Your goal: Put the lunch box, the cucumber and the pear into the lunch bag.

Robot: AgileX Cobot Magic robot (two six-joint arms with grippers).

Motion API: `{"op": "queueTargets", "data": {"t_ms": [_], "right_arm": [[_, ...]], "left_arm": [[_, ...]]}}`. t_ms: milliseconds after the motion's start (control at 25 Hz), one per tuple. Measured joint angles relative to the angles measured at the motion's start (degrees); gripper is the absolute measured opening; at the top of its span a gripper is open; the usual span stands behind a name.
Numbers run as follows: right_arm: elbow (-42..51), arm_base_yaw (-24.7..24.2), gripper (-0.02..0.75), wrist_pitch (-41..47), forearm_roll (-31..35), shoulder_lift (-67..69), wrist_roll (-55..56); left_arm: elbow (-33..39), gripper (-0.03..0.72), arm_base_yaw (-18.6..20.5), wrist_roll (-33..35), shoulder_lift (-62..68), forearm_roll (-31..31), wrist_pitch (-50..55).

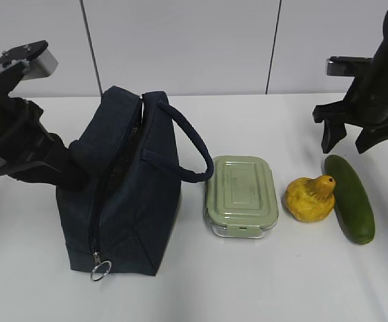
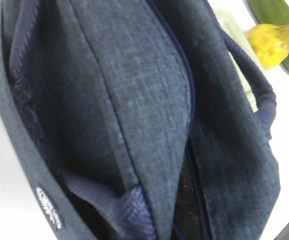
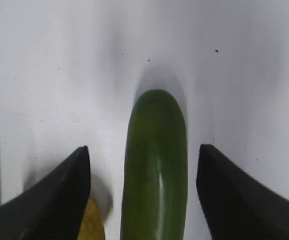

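The cucumber (image 3: 154, 170) lies directly below the right gripper (image 3: 143, 192), between its two spread fingers (image 3: 59, 195), and its long axis runs along the gap, not across it. From the wrist camera the rounded far end points straight ahead, away from the gripper. The jaws stand wide open with white table showing on both sides of the cucumber, and they hold nothing. In the exterior view the gripper (image 1: 350, 137) hangs above the cucumber's (image 1: 350, 198) far end, apart from it, so the fingers straddle its width and a straight descent would seem to suit a grasp across the narrow axis.

The pear (image 1: 311, 198) rests against the cucumber's left side, just below the gripper's left finger. That finger may well strike the pear on the way down.

Further left of the gripper sits the box (image 1: 241, 195), lid on, near the pear but apart from it. Beyond that stands the bag (image 1: 123, 194), its top gaping, with nothing of the task visibly inside.

The left arm (image 1: 19, 134) is at the bag's far side, well away from the cucumber; its fingers are hidden behind the fabric, so I cannot tell their state.
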Motion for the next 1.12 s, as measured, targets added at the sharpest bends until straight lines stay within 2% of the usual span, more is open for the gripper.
{"op": "queueTargets", "data": {"t_ms": [560,640,720,800,1120], "right_arm": [[-4.07,0.0,0.517,3.15,-1.27,9.05,-0.14],[-4.07,0.0,0.491,3.86,-1.51,9.42,-0.14],[-4.21,0.0,0.421,4.23,-2.2,9.42,-0.14],[-4.21,0.0,0.384,4.45,-2.7,9.42,-0.14],[-6.3,0.0,0.371,4.97,-1.94,4.24,-0.4]], "left_arm": [[0.0,0.003,0.0,0.0,0.0,0.0,-0.56],[0.0,0.003,0.0,0.0,0.0,0.0,-0.7],[0.0,0.003,0.0,0.0,0.0,0.0,-0.88],[0.0,0.003,0.0,0.0,0.0,0.0,-1.1],[0.0,0.003,0.0,0.0,0.0,0.0,-1.33]]}}
